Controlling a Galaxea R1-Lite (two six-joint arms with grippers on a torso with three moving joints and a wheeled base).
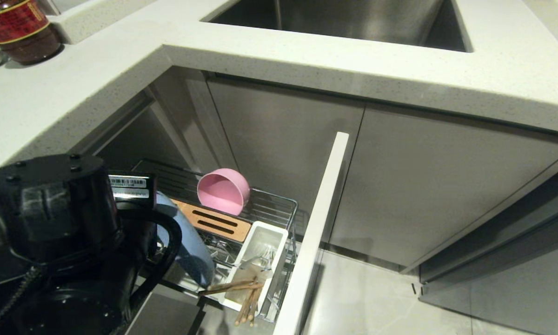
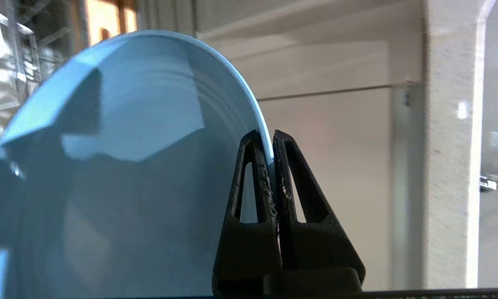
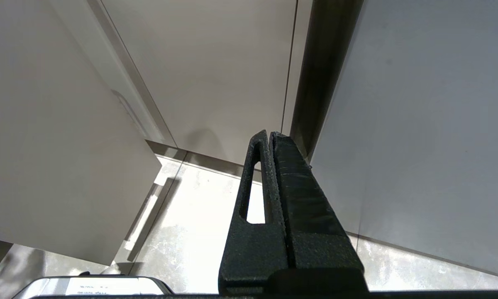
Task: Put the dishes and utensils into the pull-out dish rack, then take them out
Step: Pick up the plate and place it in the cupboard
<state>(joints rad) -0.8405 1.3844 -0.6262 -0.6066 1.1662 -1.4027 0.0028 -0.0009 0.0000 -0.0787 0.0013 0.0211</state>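
Observation:
The light-blue plate (image 2: 128, 145) stands on edge, and my left gripper (image 2: 265, 135) is shut on its rim. In the head view the plate (image 1: 193, 253) sits over the near part of the pull-out dish rack (image 1: 279, 204), half hidden behind my left arm (image 1: 65, 218). Further back in the rack the pink bowl (image 1: 223, 190) lies on its side by the slotted wooden strip (image 1: 214, 222). The chopsticks (image 1: 242, 291) lean out of the white utensil cup (image 1: 279, 242), which also holds the silver fork (image 1: 255, 261). My right gripper (image 3: 269, 135) is shut on nothing, over the floor.
The rack's white front panel (image 1: 318, 223) juts out toward me on the right of the rack. Above run the pale countertop (image 1: 307, 60) and the steel sink (image 1: 344, 18). A red-labelled jar (image 1: 18, 28) stands at the far left. Grey cabinet doors (image 1: 423, 186) close the right side.

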